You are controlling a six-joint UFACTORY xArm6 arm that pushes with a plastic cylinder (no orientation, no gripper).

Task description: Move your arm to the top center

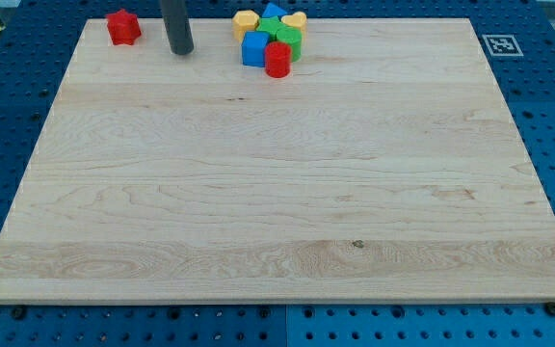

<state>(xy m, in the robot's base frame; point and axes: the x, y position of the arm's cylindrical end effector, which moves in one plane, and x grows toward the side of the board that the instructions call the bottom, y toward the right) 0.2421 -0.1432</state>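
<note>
Step in hand: bringing the rod across to the middle of the board's far edge, as I judge it; it looks nearly there but sits a little toward the view's left of centre.

How to do it well: slide the tip [180,51] gently toward the view's right and stop short of the cluster, so nothing gets nudged. The blue block [254,48] and the red cylinder [277,60] are the nearest pieces on that side, so they would be struck first.

Arm pose: the dark rod comes straight down from the view's top, upright, its lower end resting on the wooden board [277,193] near the top edge.

End of the rod: bare, carrying nothing and touching no block.

Target spot: top centre of the board, largely taken up by the cluster, which also holds two green blocks [285,39], two yellow blocks [246,21] [295,20] and a second blue piece [274,11] behind.

Left neighbour: a red block [122,27], shape hard to make out, well apart from the tip near the top left corner.

Off the board: a black and white marker tag [499,44] at the top right.
</note>
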